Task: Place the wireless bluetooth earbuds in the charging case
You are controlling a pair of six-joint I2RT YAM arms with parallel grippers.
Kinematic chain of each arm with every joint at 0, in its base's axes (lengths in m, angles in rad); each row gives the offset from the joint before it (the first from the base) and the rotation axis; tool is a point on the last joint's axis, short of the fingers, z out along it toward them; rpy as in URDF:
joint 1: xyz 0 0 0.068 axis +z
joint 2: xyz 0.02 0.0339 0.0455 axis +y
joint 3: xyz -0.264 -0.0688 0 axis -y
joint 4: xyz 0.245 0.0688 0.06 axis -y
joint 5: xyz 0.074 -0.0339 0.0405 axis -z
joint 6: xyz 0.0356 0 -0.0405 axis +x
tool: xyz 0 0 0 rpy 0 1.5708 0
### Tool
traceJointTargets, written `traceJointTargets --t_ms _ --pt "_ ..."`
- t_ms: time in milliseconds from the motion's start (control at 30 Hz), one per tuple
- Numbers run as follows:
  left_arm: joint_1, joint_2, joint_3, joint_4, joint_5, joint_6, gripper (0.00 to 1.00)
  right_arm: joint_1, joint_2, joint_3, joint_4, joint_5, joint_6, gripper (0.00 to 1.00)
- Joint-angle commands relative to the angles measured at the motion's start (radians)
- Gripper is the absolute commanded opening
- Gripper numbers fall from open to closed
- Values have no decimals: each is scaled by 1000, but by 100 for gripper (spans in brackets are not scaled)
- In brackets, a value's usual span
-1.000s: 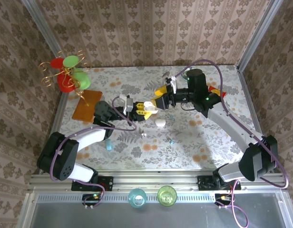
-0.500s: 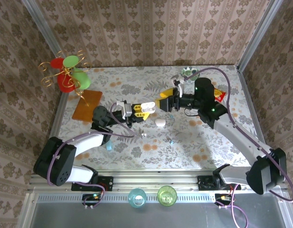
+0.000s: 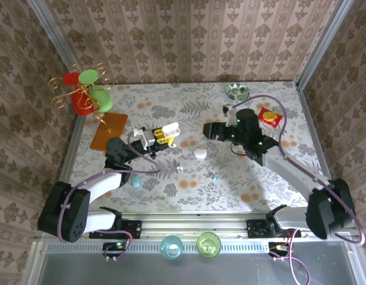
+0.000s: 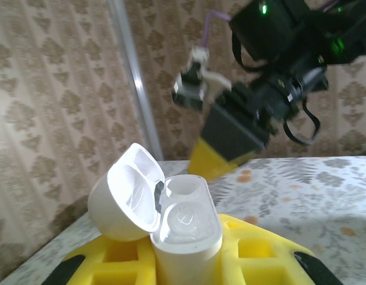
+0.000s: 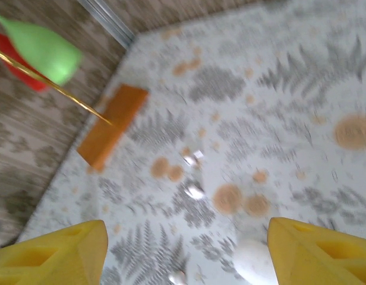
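Floral-print table (image 3: 230, 196), papered walls on three sides: we see the left gripper (image 3: 165, 134) clamped on the charging case (image 4: 186, 228), which it holds upright above the table's left-centre with the lid flipped open. Facing it, well apart, the right gripper (image 5: 186, 249) hangs with yellow fingers (image 5: 49, 252) spread wide and nothing between them. Tiny pale earbuds (image 3: 179, 168) lie loose on the table, near a white pebble (image 3: 199, 153).

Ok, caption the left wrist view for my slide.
Left claw grips the open charging case, lid flipped back, with the right arm poised beyond it.
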Motion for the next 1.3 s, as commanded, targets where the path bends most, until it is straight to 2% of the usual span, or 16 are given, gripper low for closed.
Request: traceJointTargets --t_ms 0,167,300,500,567,800,1267 --pt "20 -82 -23 -88 -66 77 0 55 144 108 -96 33 -30 73" --pt "22 -212 -49 -241 -118 163 0 134 400 309 -212 36 -30 67" --pt "17 -284 -63 -291 -137 176 0 183 572 470 -289 63 -6 58" --pt "-7 -312 -64 -319 -148 202 0 209 751 651 -351 94 12 44" --pt "-12 -301 -62 -311 -146 203 0 212 796 697 -376 94 11 43" --pt "-19 -268 -60 -280 -136 201 0 224 879 776 -457 123 -19 42" --pt "-25 -245 -55 -260 -133 202 0 240 954 854 -531 103 -64 27"
